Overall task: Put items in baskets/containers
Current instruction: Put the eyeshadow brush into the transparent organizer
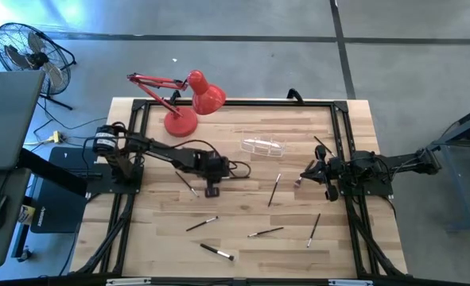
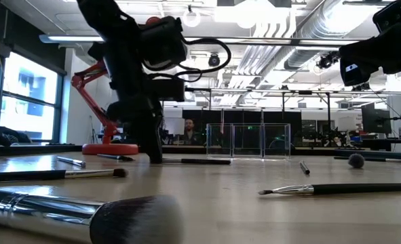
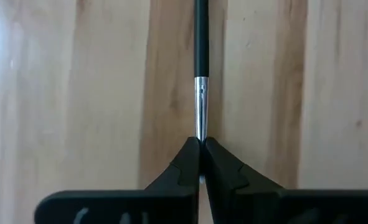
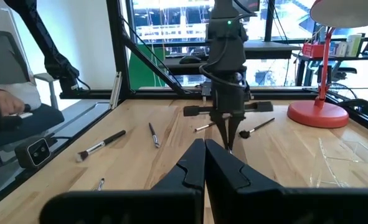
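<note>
Pale wood tabletop inside a black frame, grey concrete floor around, a fan off the far-left corner. Red lamp near the far edge; clear holder just right of centre toward that edge. Brushes scattered: one mid-tabletop, several toward the near edge. Left gripper reaching to the centre, pointing down; right gripper raised near the right edge, clenched on nothing visible.

Level with the surface: open office behind, ducts overhead, a seated person far off; holder standing upright, a large brush nearest the lens.

Left wrist: gripper pinched on a silver-ferruled brush lying on the wood.

Right wrist: fingers together, windows and green screen beyond.
</note>
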Controlling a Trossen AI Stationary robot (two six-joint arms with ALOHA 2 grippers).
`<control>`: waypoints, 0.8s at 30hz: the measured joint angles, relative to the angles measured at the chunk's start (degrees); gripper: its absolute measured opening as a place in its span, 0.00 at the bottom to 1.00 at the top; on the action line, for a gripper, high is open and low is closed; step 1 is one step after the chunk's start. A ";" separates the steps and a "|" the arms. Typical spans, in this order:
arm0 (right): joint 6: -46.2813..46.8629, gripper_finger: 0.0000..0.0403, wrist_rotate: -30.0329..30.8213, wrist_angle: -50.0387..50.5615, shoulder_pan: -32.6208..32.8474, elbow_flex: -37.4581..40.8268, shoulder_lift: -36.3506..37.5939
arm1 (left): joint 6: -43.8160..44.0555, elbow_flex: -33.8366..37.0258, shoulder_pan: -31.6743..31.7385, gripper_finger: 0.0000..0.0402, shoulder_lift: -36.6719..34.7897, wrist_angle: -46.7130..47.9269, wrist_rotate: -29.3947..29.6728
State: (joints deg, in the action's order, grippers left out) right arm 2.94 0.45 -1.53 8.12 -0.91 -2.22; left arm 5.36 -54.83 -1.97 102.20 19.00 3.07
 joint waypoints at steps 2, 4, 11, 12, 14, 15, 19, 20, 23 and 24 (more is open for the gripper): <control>0.00 0.00 0.02 0.01 0.00 0.00 0.00 | 1.58 0.07 -0.69 0.01 0.01 -1.24 -0.02; -0.20 0.00 0.00 0.01 0.02 0.00 0.00 | 2.47 0.08 -1.24 0.01 0.01 -2.59 0.24; 0.54 0.00 5.32 -2.73 0.19 0.00 -0.13 | 2.90 -1.62 -1.62 0.00 0.37 -3.80 -0.50; 0.52 0.00 5.77 -3.84 0.47 0.00 -0.53 | 2.82 -2.00 -1.62 0.00 0.41 -3.73 -0.68; -0.03 0.00 6.92 -4.77 1.20 -0.59 -1.92 | 2.63 -2.68 -1.60 0.00 0.43 -3.67 -0.79; -0.29 0.00 7.66 -4.80 1.61 -1.30 -3.24 | 2.59 -3.01 -1.60 0.00 0.43 -3.93 -0.73; -0.46 0.00 10.95 -4.77 3.40 -6.08 -11.90 | 2.46 -3.19 -1.53 0.00 0.39 -4.23 0.02; -0.50 0.00 11.48 -4.69 3.74 -7.75 -14.92 | 2.46 -3.19 -1.53 0.00 0.38 -4.30 0.05; -1.59 0.00 13.15 -3.29 4.60 -13.19 -24.91 | 2.46 -3.22 -1.51 0.00 0.31 -4.57 0.24; -1.77 0.00 13.55 -2.39 4.78 -15.09 -28.41 | 2.46 -3.23 -1.51 0.00 0.30 -4.69 0.24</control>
State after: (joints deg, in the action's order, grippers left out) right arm 1.17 14.00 -3.91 12.90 -16.00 -30.63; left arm 7.81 -58.06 -3.49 102.50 14.31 3.31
